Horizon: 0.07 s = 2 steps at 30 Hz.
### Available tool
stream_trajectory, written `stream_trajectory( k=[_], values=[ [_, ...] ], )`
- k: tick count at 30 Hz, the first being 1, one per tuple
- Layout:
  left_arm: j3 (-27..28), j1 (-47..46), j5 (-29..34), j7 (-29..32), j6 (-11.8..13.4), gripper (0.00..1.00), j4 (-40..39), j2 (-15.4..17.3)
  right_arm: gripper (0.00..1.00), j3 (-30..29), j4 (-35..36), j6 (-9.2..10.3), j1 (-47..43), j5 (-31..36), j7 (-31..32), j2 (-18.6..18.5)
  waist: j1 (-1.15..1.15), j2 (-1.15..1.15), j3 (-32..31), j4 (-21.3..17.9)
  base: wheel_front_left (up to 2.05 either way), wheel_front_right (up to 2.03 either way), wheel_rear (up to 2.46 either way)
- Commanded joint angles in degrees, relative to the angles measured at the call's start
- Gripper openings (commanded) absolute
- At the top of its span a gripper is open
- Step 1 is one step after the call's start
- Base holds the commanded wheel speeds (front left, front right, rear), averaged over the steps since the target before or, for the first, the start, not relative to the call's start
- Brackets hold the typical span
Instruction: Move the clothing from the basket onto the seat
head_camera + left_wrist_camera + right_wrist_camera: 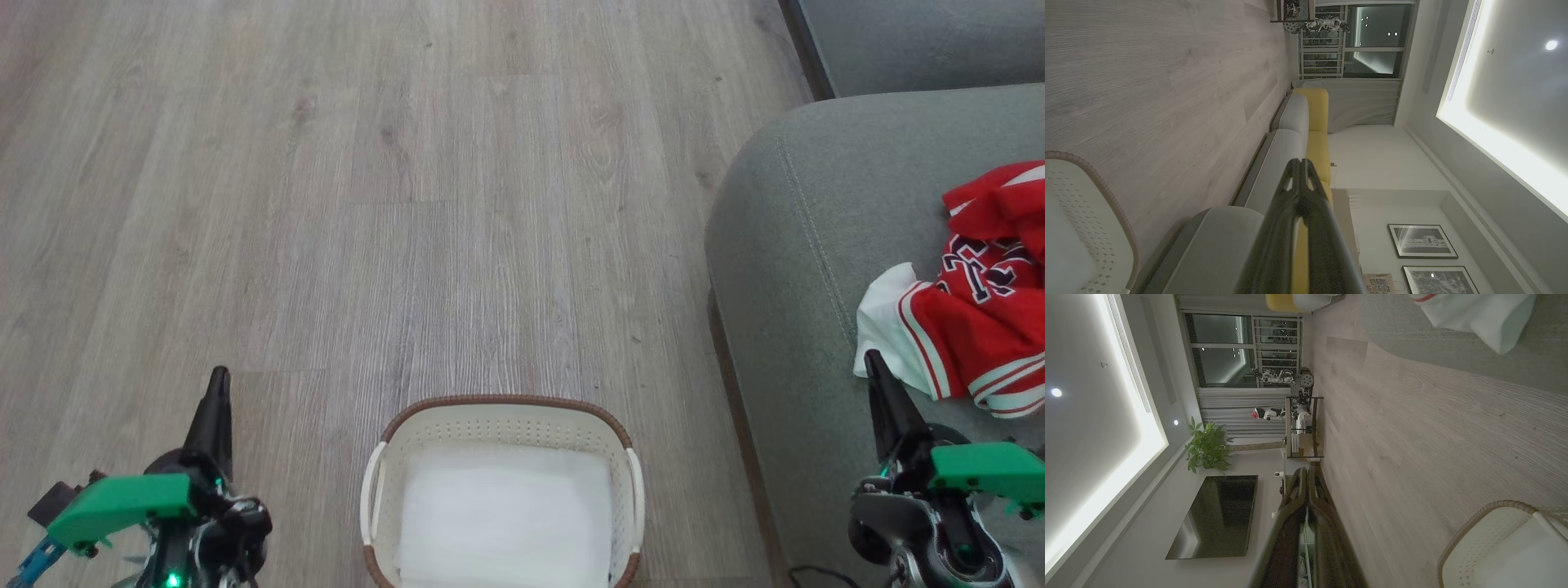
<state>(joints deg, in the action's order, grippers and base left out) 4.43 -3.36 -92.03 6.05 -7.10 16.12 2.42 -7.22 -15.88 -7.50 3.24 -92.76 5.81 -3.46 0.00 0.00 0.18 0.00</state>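
**Head view: basket bare, clothing on the seat**

The clothing (pixel 980 318) lies heaped on the seat (pixel 784 212), to the right of the basket (pixel 502 412), which holds just its white liner (pixel 506 514). My left fingers (pixel 218 380) and right fingers (pixel 873 361) are pressed together, carrying nothing. Judgement: transfer looks complete. The right tip is in the air, well clear of the white hem, so I can back off without snagging cloth.

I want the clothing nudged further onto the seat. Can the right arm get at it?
Probably yes: the right gripper, shut, has its tip raised in the air, with a clear gap down to the clothing on the seat.
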Motion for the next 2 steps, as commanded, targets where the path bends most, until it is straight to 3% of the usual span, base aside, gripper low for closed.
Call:
stream_trajectory(
  k=[1, 2],
  values=[
    [2.08, -2.83, -0.14, 0.44, -0.38, 0.00, -2.07, 0.45, 0.00, 0.94, 1.87, 0.01, 2.92, 0.40, 0.49, 0.37, 0.00, 0.00, 0.00, 0.00, 0.00, 0.00, 0.00],
    [2.08, -2.83, -0.14, 0.44, -0.39, 0.00, -2.07, 0.45, 0.00, 0.94, 1.87, 0.01, 2.92, 0.41, 0.49, 0.37, 0.00, 0.00, 0.00, 0.00, 0.00, 0.00, 0.00]
  ],
)
